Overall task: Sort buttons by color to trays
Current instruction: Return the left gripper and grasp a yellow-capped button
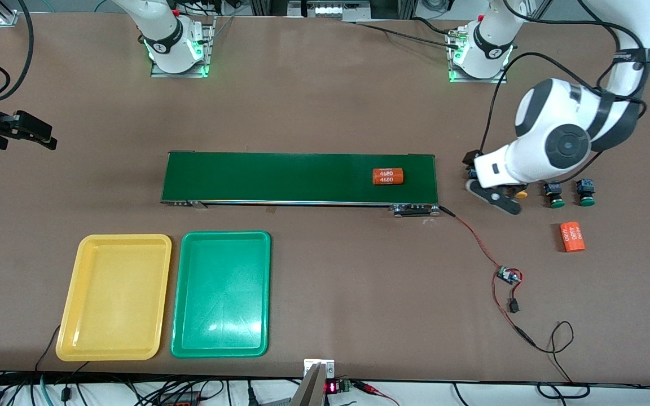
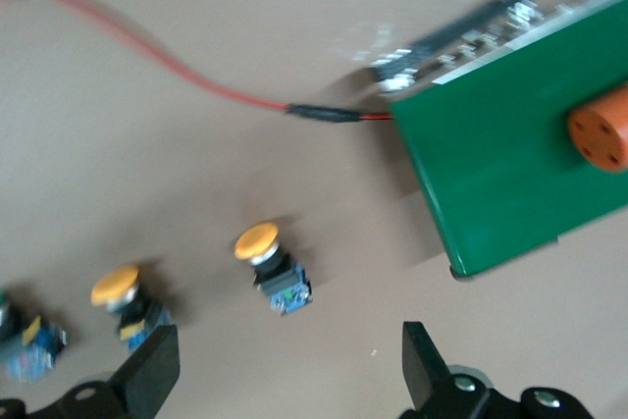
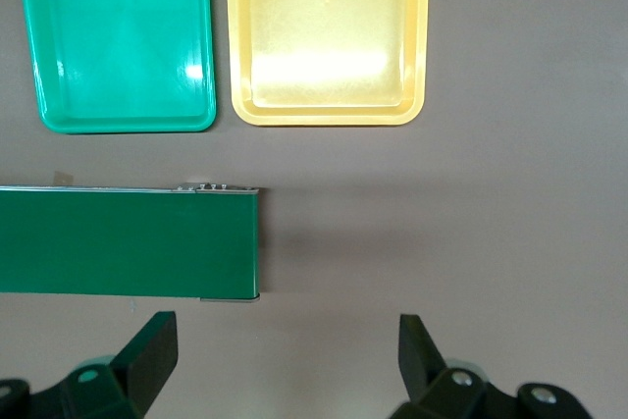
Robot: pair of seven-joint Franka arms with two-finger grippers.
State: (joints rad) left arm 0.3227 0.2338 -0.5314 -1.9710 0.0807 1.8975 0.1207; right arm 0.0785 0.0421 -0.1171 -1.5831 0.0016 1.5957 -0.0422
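Just off the belt's (image 1: pixel 302 177) end nearest the left arm, the left pincer (image 2: pixel 285 365) hovers well above the worktop (image 1: pixel 330 282), fingers apart and holding nothing. Two yellow buttons (image 2: pixel 270 267) lie on the worktop well beneath it, untouched, one roughly between its fingers. Two green buttons (image 1: pixel 555 194) sit beside them. The right pincer (image 3: pixel 285 360), also spread and empty, waits over bare worktop, well apart from the yellow tray (image 1: pixel 115 296) and green tray (image 1: pixel 222 293).

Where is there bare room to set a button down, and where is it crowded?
Both trays, yellow tray and green tray, lie bare, as does most of the conveyor belt apart from one orange cylinder. Crowded: the buttons under the open left gripper.
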